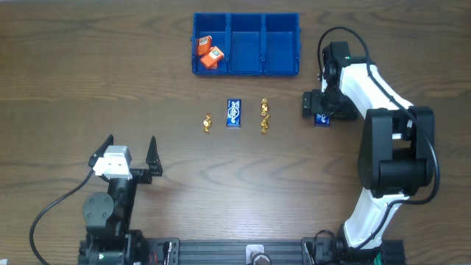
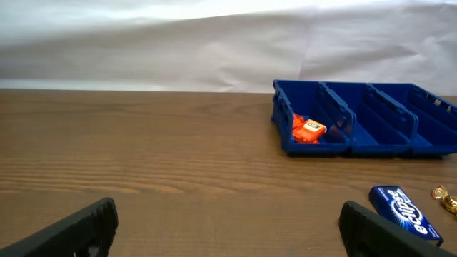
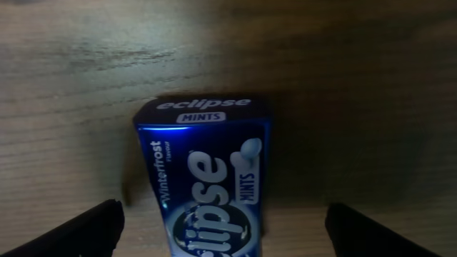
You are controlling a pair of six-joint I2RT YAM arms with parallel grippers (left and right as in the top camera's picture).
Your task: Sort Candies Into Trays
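The blue tray (image 1: 246,72) sits at the far side of the table (image 1: 73,81), three compartments across, and its left-hand one holds two orange candies (image 1: 212,57), tucked close together. Off the tray's right corner, on the robot's side, the right gripper (image 3: 223,214) is down low over a mint box (image 3: 203,178). Its fingers are spread wide, one on each side of the box, with bare wood showing between each finger and the box, so nothing is pinched. The box lies flat on the wood. A second mint box (image 1: 234,112) lies flat on the robot's side of the tray, in line with the middle compartment. Three gold candies (image 1: 264,107) flank it: one toward the tray's left end, and two close together, one behind the other, toward its right end. The left gripper (image 1: 131,141) hangs well apart from the tray, out past its left corner toward the arm bases, fingers parted wide over bare wood.
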